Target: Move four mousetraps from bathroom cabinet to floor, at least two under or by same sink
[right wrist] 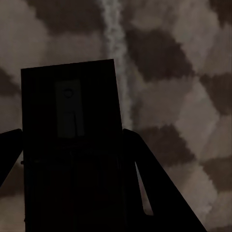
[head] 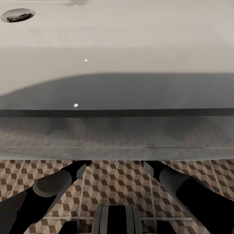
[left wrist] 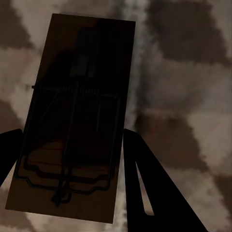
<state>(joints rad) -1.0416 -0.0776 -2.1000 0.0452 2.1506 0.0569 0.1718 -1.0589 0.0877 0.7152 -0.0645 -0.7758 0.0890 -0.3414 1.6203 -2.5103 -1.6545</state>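
1. White glossy sink basin (head: 117,39) spans the upper head view, with a round metal drain (head: 18,15) at its far left corner and a dark band along its front edge.
2. Bathroom floor (head: 117,182): tiles in a brown, beige and grey cube pattern with pale grout lines, visible below the basin's front edge and behind both wrist views.
3. Left arm (head: 48,188) and right arm (head: 191,188): dark, with grey sleeves, both reaching forward under the basin's front edge, where their ends pass out of sight in the head view.
4. Left claw (left wrist: 70,159): two dark fingers (left wrist: 150,183) set on either side of a mousetrap (left wrist: 77,121), pinching it across its width.
5. That mousetrap: flat brown wooden plate carrying a wire spring and bar, seen above the patterned tiles; whether it touches the floor cannot be told.
6. Right claw (right wrist: 72,164): dark fingers (right wrist: 154,188) flanking a second mousetrap (right wrist: 72,135), gripping it at both long edges.
7. Second mousetrap: dark rectangular plate in deep shadow with a paler tab near its far end, held over the tiles beside a grout line (right wrist: 113,29); contact with the floor cannot be told.
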